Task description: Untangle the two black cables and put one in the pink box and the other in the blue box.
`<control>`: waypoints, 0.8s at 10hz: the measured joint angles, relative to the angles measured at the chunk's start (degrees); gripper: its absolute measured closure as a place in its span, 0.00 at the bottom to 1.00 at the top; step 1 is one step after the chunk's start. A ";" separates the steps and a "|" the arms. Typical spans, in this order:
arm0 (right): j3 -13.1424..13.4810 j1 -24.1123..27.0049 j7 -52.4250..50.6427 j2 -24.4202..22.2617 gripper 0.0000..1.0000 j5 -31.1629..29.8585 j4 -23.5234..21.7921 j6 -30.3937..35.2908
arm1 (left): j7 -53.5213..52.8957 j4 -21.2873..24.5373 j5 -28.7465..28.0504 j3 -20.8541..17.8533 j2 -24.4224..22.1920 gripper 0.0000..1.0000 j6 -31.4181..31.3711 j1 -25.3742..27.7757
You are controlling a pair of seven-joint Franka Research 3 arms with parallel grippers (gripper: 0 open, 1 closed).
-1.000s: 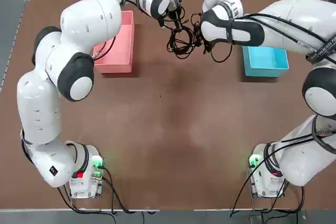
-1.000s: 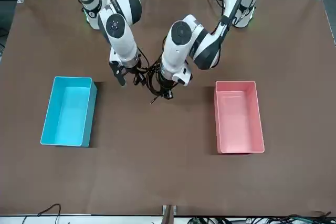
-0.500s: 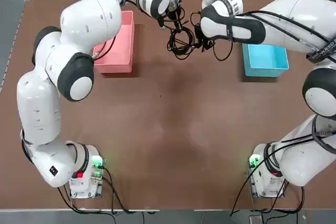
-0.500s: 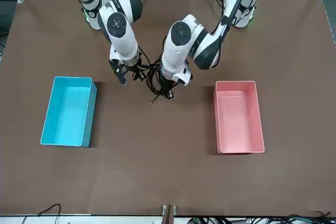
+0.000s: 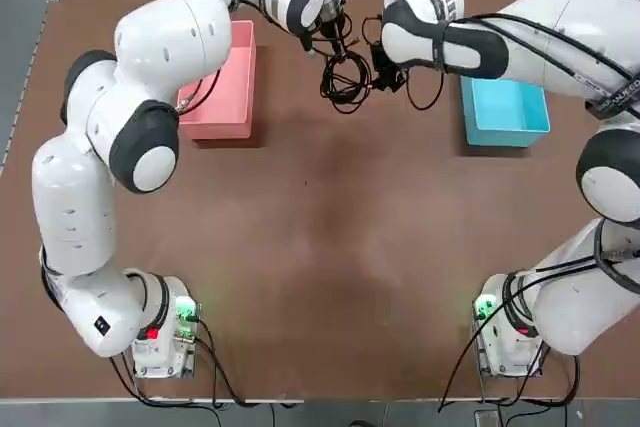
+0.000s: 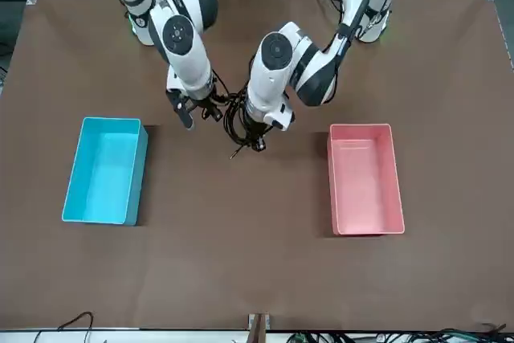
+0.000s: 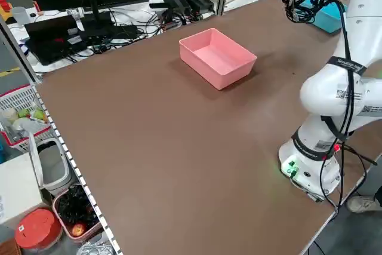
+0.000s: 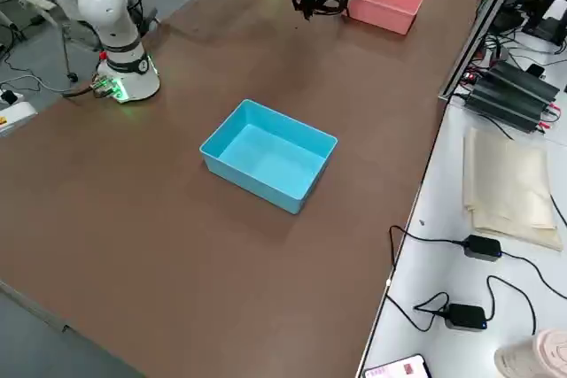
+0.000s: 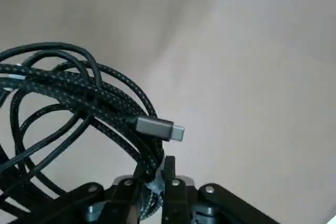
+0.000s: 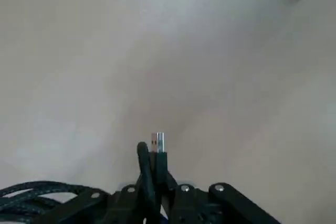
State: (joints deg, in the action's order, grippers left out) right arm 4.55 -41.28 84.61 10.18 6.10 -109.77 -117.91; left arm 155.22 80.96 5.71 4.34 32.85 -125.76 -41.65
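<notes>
The right gripper (image 10: 156, 182) has clamped shut on the black cables (image 5: 345, 77) since a second ago, pinching a strand beside its plug. The left gripper (image 9: 156, 182) is still gripping the same bundle, hanging between the pink box (image 5: 222, 87) and blue box (image 5: 505, 115).

Free room and obstacles. The brown table (image 5: 330, 247) lies open across its near and middle parts. At the far middle, the left gripper (image 6: 259, 140) and right gripper (image 6: 195, 110) stand close together, the black cables (image 5: 345, 77) strung between them, closing that gap. The pink box (image 5: 222, 87) flanks them at left, the blue box (image 5: 505, 114) at right.
</notes>
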 joint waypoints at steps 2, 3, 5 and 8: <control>0.67 0.50 -1.31 -0.11 0.93 0.00 2.70 4.74 | 0.00 -0.01 0.00 -0.02 -0.02 0.85 0.23 0.02; 0.89 1.35 -3.21 -0.34 0.93 0.00 4.22 7.90 | -0.05 -0.01 0.00 -0.12 -0.02 0.85 0.27 0.12; 1.21 4.16 -8.67 -1.16 0.93 -0.01 6.96 14.05 | -1.00 0.05 0.00 -0.29 -0.02 0.85 0.61 1.08; 1.53 12.52 -19.77 -2.85 0.93 -0.18 9.45 19.81 | -5.59 0.33 0.00 -0.42 0.12 0.85 1.05 4.59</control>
State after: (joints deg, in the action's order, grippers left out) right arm 6.09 -28.75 64.84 7.33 5.92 -100.32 -98.10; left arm 149.63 81.29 5.71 3.92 32.97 -124.71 -37.07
